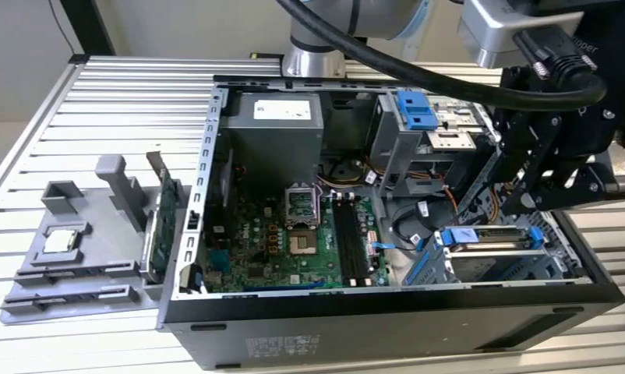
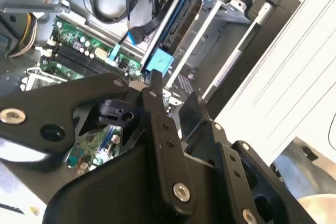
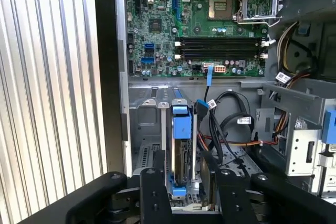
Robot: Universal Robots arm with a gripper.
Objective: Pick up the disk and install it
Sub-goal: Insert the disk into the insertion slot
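Gripper (image 3: 184, 157) hangs over the cage (image 3: 149, 108) just beside the board (image 3: 157, 24), on the memory-slot side, tilted down into the case (image 1: 396, 327). Its fingers (image 3: 157, 182) are parted and still above the disk (image 3: 181, 129), one toward each broad face. In the first wrist view a thin gap shows on both sides, so it reads as open and gripping nothing. Lining up with the flat faces looks deliberate: they are the widest flat areas to clamp, and it keeps the blue rails free to run in the cage guides. The disk sits in the cage, on edge or close to it, narrow edge up toward the wrist. Its long axis runs toward and away from the board, and across the exterior view from left to right. One blue tab end faces the board and the other blue end faces away from it. Whether it is fully seated or only partway in the slot cannot be told. Black and orange cables (image 3: 226, 114) loop between the disk and the board, close to the path of the finger on that side, so it is a likely snag spot. Off to the side of the cage, a blue latch (image 1: 414, 109) stands on another bay.
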